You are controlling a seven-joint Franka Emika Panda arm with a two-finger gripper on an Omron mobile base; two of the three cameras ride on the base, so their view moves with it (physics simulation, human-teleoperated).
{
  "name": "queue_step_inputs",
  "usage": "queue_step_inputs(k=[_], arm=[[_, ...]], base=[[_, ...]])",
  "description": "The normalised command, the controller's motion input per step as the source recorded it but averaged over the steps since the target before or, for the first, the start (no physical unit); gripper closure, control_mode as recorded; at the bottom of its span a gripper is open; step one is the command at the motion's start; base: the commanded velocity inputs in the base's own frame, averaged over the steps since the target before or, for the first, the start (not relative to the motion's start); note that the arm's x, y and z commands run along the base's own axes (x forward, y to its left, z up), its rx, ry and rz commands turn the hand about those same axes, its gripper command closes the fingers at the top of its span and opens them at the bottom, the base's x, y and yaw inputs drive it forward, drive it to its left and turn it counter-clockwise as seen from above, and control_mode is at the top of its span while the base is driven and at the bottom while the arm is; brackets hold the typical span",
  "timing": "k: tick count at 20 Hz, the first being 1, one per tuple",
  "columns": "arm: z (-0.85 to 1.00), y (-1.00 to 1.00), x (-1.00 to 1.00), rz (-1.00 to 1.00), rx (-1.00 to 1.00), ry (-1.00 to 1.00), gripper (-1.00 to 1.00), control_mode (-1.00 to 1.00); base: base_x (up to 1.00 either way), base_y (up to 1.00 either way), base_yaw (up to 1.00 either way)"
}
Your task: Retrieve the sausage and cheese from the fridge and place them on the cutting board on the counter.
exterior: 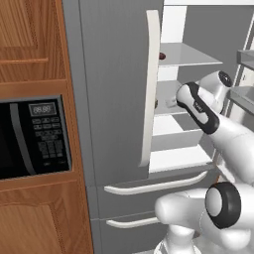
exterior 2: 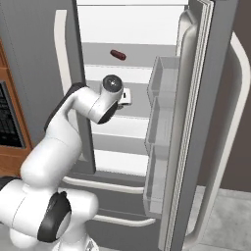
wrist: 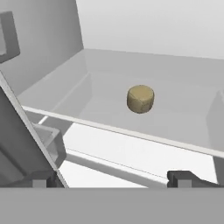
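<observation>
Left base view: the tall grey French-door fridge (exterior: 116, 99) stands with its left door shut, the long white vertical handle (exterior: 150, 89) running down that door's edge, and two drawers below with white horizontal handles. To the right the interior is exposed, showing white shelves (exterior: 186, 57). A small dark reddish-brown end of the sausage (exterior: 161, 56) peeks past the handle at the upper shelf. The white arm with dark joints (exterior: 208, 124) reaches from the lower right into the opening at the middle shelf. Left of the fridge, a black microwave (exterior: 32, 136) sits in brown wooden cabinetry (exterior: 30, 44).

Right base view: the slim reddish-brown sausage (exterior 2: 118, 55) lies on the upper shelf near the back, well above the arm's wrist. The right door (exterior 2: 196, 122) stands swung open, its grey bins (exterior 2: 164, 83) facing inward. The pincer shows as a small pale piece just past the wrist here.

Hand view: a small tan-yellow, drum-shaped chunk, the cheese (wrist: 140, 99), rests on the grey shelf floor beyond a white shelf edge (wrist: 118, 129). The pincer (wrist: 113, 178) has its two dark tips spread wide apart, clamped on nothing, and well short of the cheese.
</observation>
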Motion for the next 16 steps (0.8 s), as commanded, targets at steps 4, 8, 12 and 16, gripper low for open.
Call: queue_step_inputs(k=[4,8,12,16], arm=[[-0.27,0.0,0.36,0.11,-0.14,0.0,-1.0,-1.0],[-0.16,0.0,0.42,0.07,-0.09,0.0,-1.0,-1.0],[-0.01,0.0,0.31,0.05,-0.03,0.0,-1.0,-1.0],[-0.01,0.0,0.31,0.0,0.0,0.0,-1.0,-1.0]], base=[[0.0,0.0,0.0],[0.0,0.0,0.0],[0.0,0.0,0.0],[0.0,0.0,0.0]])
